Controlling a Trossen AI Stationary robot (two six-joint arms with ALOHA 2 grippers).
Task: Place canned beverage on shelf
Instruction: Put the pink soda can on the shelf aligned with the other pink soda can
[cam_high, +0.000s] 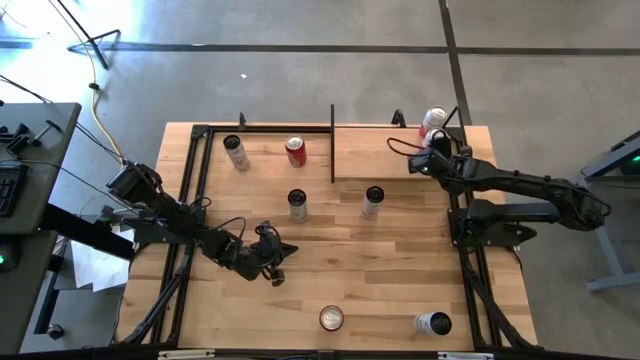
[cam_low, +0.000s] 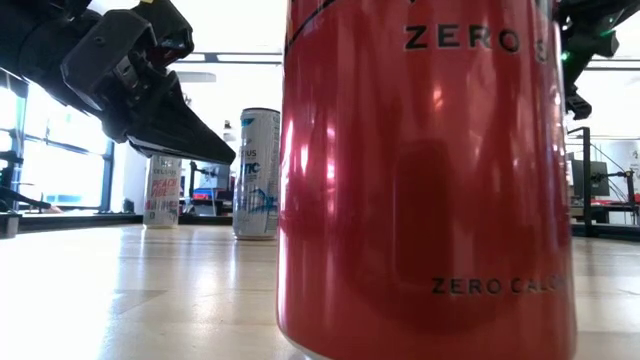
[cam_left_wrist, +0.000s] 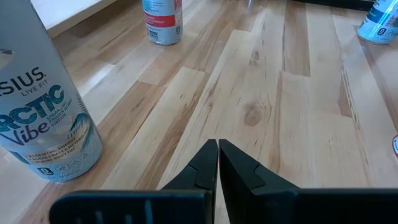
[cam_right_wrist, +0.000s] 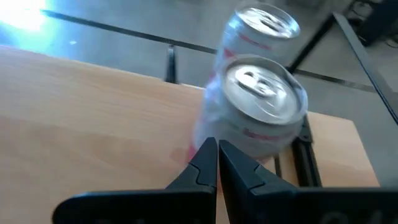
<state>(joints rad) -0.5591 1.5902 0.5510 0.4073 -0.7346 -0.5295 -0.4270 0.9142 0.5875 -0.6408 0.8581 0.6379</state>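
The shelf (cam_high: 370, 155) is a pale wood platform at the table's far right. Two silver-topped cans with red print stand at its far right corner, one (cam_high: 437, 141) in front of the other (cam_high: 433, 120). My right gripper (cam_high: 412, 165) is shut above the shelf and points at the front can (cam_right_wrist: 255, 112), its tips (cam_right_wrist: 217, 146) close to the can's lower side. The rear can (cam_right_wrist: 261, 31) has its base hidden. My left gripper (cam_high: 278, 275) is shut above the table's middle and holds nothing. A white and blue can (cam_left_wrist: 43, 112) stands beside it. My right gripper's shut fingertips (cam_right_wrist: 208, 152) show right in front of the front can's lower side wall (cam_right_wrist: 205, 134), coming slanting down from the near side. I cannot tell whether they touch it.
More cans stand on the planked table: a red one (cam_high: 295, 150) and a white one (cam_high: 237, 152) at the far left, two in the middle (cam_high: 297, 204) (cam_high: 372, 200), two near the front edge (cam_high: 331, 318) (cam_high: 433, 323). Black bars (cam_high: 332, 140) edge the shelf.
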